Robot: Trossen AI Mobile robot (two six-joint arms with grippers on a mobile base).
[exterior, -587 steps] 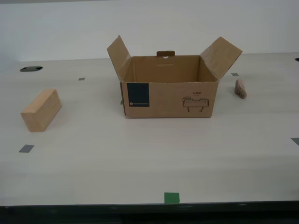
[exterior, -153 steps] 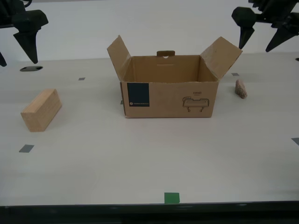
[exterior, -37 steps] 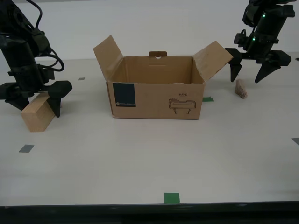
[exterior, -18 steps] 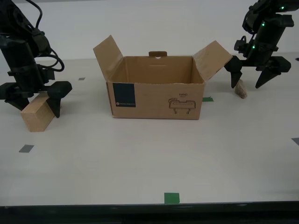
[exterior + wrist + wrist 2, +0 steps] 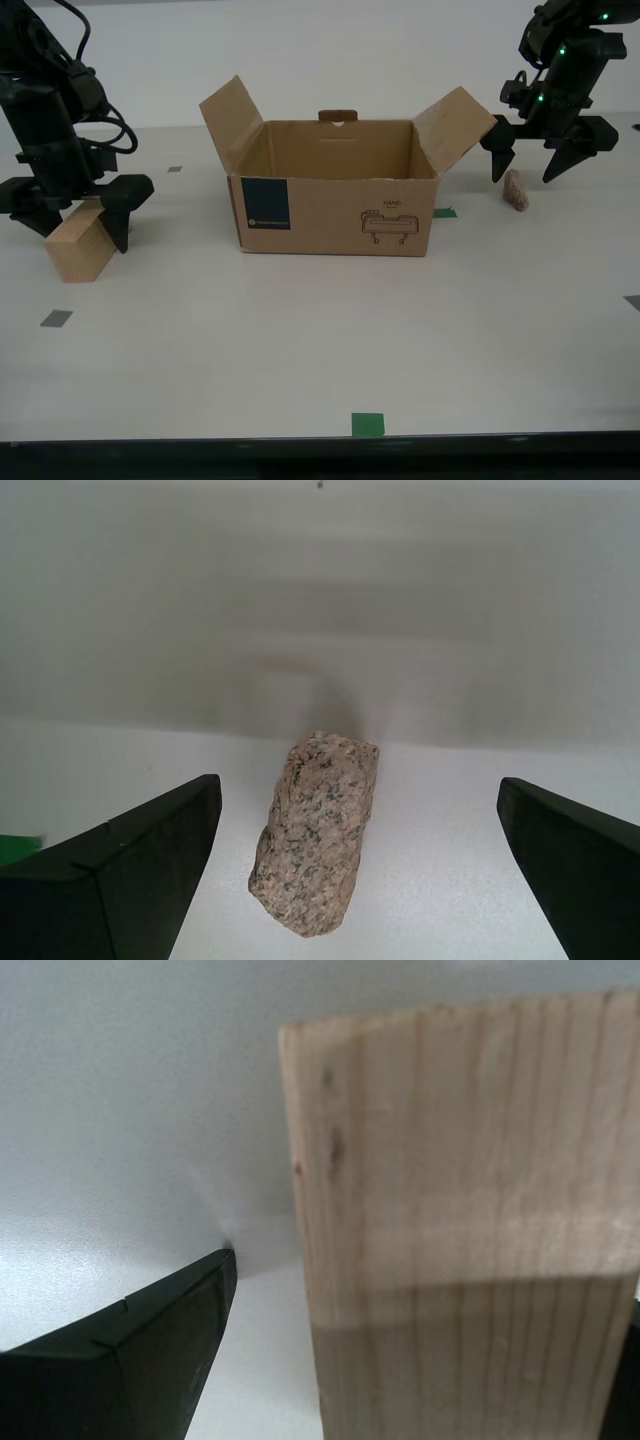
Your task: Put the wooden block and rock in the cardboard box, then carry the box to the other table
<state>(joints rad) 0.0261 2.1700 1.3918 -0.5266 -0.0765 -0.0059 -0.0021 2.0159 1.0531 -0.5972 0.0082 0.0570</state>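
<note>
The wooden block [image 5: 80, 250] lies on the pale table at the exterior view's left. My second gripper [image 5: 82, 226] stands open over it, one finger [image 5: 130, 1360] on each side and a gap showing beside the wooden block [image 5: 460, 1220]. The small pinkish rock [image 5: 515, 190] lies at the exterior view's right, just past the box's flap. My first gripper [image 5: 523, 173] hangs open just above it; the rock [image 5: 315, 840] sits between the spread fingers [image 5: 150, 860], touching neither. The cardboard box [image 5: 330, 215] stands open in the middle. The other table is out of view.
Grey tape squares [image 5: 56, 318] and green tape marks [image 5: 367, 424] dot the smooth pale table [image 5: 330, 330]. The box's side flaps [image 5: 455, 125] stick up and outward, one close to my first gripper. A white wall rises behind the table.
My first gripper dipped down around the rock half a second ago and has since lifted slightly. The second gripper, the block and the box have stayed put.
</note>
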